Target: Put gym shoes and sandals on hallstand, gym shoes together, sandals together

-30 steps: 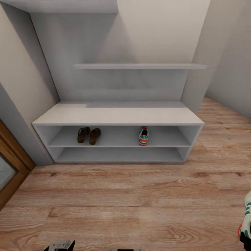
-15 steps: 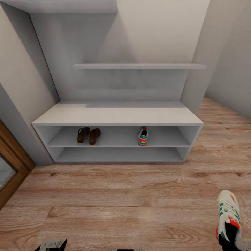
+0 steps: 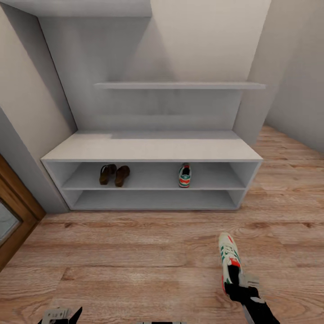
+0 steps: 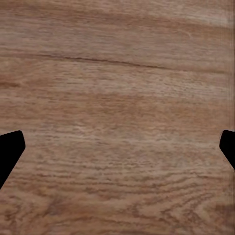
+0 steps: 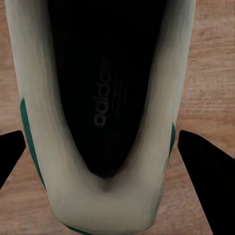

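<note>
The right gripper sits low and right of the middle in the head view, black and blocky, and it is clamped on the heel of a gym shoe. That shoe is white and smooth, with green stripes and red-orange patches, and its toe points up the picture toward the rack. In the right wrist view the same shoe shows as a long rounded white shell with a dark, soft-looking inside that has pale letters on it, and the two black finger tips stand at its sides. The left gripper peeks in at the bottom left corner of the head view, grey and black. In the left wrist view its dark fingers are spread wide apart with nothing between them. Under both lies the corridor floor, brown wood planks with wavy grain lines. Higher up, in the middle of the head view, stands the hallstand, a low, wide, pale grey box with a flat top and two open shelves. On its upper shelf, at the left, the two sandals sit side by side, dark brown and leathery. To the right on the same shelf rests the other gym shoe. Above, a thin grey wall shelf runs straight across.
</note>
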Controlling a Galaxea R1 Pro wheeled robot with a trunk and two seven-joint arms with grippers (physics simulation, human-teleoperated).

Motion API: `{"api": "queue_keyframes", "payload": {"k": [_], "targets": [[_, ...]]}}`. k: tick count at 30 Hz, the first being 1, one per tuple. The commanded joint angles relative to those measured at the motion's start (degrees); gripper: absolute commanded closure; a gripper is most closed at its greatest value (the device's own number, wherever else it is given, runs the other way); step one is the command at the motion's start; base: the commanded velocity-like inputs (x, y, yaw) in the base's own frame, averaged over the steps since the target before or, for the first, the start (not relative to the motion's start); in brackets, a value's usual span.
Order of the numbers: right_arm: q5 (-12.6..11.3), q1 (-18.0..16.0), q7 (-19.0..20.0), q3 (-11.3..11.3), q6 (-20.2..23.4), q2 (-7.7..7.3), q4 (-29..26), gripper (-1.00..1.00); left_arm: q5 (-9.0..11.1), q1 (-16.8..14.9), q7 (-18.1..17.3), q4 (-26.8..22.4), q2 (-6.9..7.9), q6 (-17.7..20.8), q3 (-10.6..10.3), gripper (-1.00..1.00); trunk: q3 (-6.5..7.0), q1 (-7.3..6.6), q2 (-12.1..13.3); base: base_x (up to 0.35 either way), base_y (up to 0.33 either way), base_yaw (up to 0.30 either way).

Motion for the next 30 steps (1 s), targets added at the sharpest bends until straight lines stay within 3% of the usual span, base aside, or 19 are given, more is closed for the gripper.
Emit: {"api": "queue_keyframes", "payload": {"k": [1, 5, 6, 8, 9, 10, 12, 14, 23, 30], "targets": [[0.6, -1.3, 0.0, 0.0, 5.3, 0.46, -2.2, 1.0, 0.4, -0.1, -0.8, 0.1, -0.05, 0.1, 0.1, -1.0, -0.05, -0.01, 0.0, 0.0, 0.0, 0.0], [0.6, -6.3, -0.3, 0.3, 17.3, 2.79, -7.3, 1.0, 0.3, 0.0, -1.1, 0.1, -0.16, 0.1, -0.1, -1.0, -0.05, -0.01, 0.0, 0.0, 0.0, 0.0], [0.7, -11.6, -2.9, 0.3, 22.2, 5.67, -8.3, 1.0, 0.1, 0.0, -1.1, 0.1, -0.19, 0.1, -0.1, -1.0, -0.05, -0.01, 0.0, 0.0, 0.0, 0.0], [0.7, -14.8, -6.5, 0.3, 24.2, 8.38, -8.4, 1.0, 0.0, 0.0, -1.2, 0.1, -0.2, 0.0, -0.1, -1.0, -0.05, -0.01, 0.0, 0.0, 0.0, 0.0], [0.7, -18.7, -12.2, 0.4, 26.4, 11.97, -8.4, 1.0, 0.0, 0.0, -1.2, 0.1, -0.24, 0.0, -0.1, -1.0, -0.05, -0.01, 0.0, 0.0, 0.0, 0.0], [0.7, -19.8, -12.9, 0.5, 26.7, 12.59, -8.4, 1.0, 0.0, 0.0, -1.2, 0.1, -0.25, 0.0, -0.1, -1.0, -0.05, -0.01, 0.0, 0.0, 0.0, 0.0], [0.6, -23.3, -14.0, 0.5, 28.0, 12.88, -8.2, 1.0, 0.0, 0.0, -1.2, 0.1, -0.28, 0.0, -0.1, -1.0, -0.05, -0.01, 0.0, 0.0, 0.0, 0.0], [0.4, -24.6, -14.3, 0.5, 29.3, 12.88, -8.3, 1.0, 0.0, 0.0, -1.3, 0.2, -0.34, 0.0, -0.1, -1.0, -0.05, -0.01, 0.0, 0.0, 0.0, 0.0], [0.8, -24.7, -15.0, 1.0, 29.6, 12.88, -13.6, 1.0, 0.0, 0.0, -1.2, 1.5, -0.38, -0.1, -0.2, -1.0, -0.05, -0.01, 0.0, 0.0, 0.0, 0.0], [0.8, -24.7, -18.7, 5.0, 29.6, 12.88, -13.5, 1.0, 0.0, 0.0, -1.2, 1.6, -0.49, 0.0, -0.2, -1.0, -0.06, -0.01, 0.0, 0.143, -0.011, 0.002]]}}
